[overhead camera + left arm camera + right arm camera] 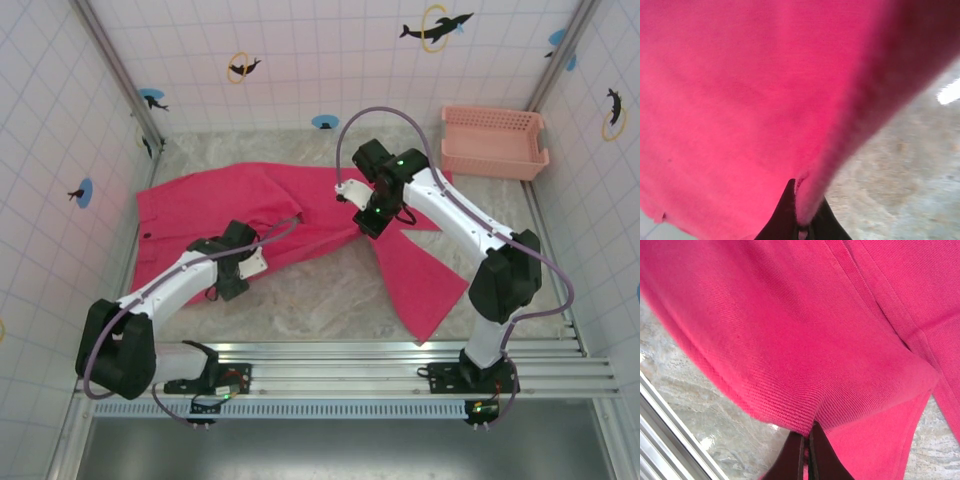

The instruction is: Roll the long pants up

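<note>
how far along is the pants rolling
Done: nothing rolled so far; the long pants lie spread out on the table. In hand: the left tool and right tool are each shut on a cloth edge. Left: the whole roll-up.

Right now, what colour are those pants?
The long pants are plain magenta-red, unpatterned; the top external view shows them best.

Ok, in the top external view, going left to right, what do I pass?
left gripper → right gripper → pink basket. The long pants spread beneath both grippers, so they take no single place in the order.
</note>
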Motion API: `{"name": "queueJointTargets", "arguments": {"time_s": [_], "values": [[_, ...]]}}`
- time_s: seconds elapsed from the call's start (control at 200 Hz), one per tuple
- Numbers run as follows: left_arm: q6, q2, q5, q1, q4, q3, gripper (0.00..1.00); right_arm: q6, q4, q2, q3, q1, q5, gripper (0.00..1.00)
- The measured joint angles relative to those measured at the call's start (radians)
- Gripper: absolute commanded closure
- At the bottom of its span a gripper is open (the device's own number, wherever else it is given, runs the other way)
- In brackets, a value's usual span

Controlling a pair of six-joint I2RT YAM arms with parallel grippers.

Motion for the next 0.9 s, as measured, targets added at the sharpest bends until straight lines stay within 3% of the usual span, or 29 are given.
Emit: {"name": "queueJointTargets", "arguments": {"time_s": [0.17,0.49,0.716,0.896], "values": [[0.014,-0.001,-0.050,0.015,-0.014,0.033,1.00,0.000,-0.002,-0.002,-0.043,-0.005,-0.012,1.00],[0.037,-0.049,-0.113,0.014,-0.230,0.249,1.00,0.034,-0.047,-0.063,-0.261,-0.011,-0.109,1.00],[0.007,0.000,-0.194,0.015,-0.328,0.384,1.00,0.063,-0.077,-0.138,-0.243,-0.028,-0.207,1.00],[-0.029,-0.009,-0.208,0.016,-0.380,0.365,1.00,0.103,-0.115,-0.134,-0.238,-0.042,-0.308,1.00]]}}
